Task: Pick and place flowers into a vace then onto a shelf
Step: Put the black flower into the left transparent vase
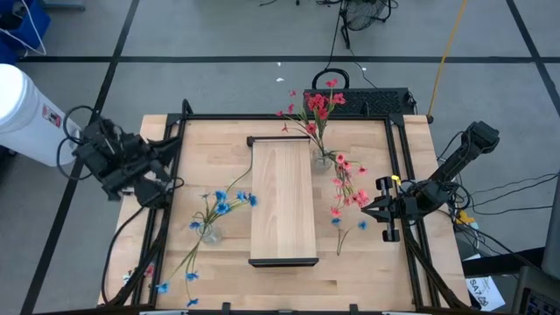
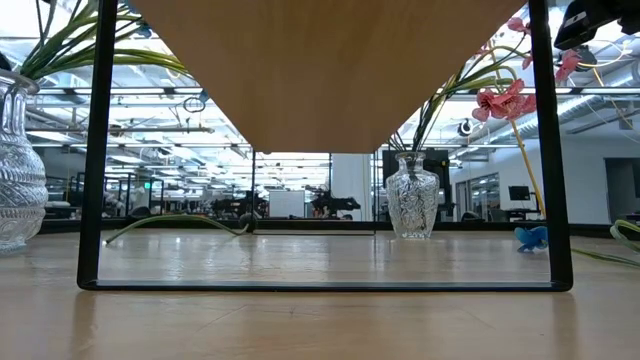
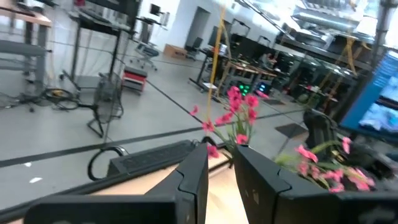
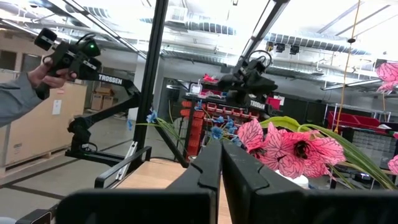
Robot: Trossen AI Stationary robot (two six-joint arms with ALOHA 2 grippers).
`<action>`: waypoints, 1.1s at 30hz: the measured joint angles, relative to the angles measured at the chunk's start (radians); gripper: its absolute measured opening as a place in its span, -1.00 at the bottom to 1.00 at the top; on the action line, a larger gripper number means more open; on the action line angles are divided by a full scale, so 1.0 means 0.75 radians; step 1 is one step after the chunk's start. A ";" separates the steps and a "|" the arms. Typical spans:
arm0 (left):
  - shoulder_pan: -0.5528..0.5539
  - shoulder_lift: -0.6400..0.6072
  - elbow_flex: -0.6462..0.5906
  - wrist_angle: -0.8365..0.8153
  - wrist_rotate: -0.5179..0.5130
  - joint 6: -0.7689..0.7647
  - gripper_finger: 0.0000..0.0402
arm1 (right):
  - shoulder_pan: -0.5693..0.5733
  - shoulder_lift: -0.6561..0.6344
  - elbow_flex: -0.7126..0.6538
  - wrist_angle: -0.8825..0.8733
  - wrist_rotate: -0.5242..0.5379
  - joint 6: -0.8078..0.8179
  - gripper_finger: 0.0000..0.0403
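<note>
The table is a wide wooden top in a black frame. On its middle lies the shelf, a pale plank on a dark stand, running front to back with nothing on it.

The left arm sits at the table's left edge, raised off the wood. Its gripper has its fingers drawn close, only a thin gap between them, and nothing is held there.

The right arm reaches in from the right edge. Its gripper is beside pink flowers leaning out of a vase; seen from its wrist camera, the fingers are nearly together, and whether they pinch a stem cannot be told.

Pink flowers stand in a glass vase just off the shelf's far right corner. More pink flowers lean out of the vase, right of the shelf, near the right gripper.

Blue flowers stand in a second vase left of the shelf, with blue sprays leaning out of it towards the front left corner.

In the right wrist view, a person's hand holds a device in the room behind.
</note>
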 joint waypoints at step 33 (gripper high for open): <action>0.872 0.495 0.642 -0.496 0.006 0.305 -0.60 | 0.000 0.000 0.000 -0.001 0.000 0.000 -0.96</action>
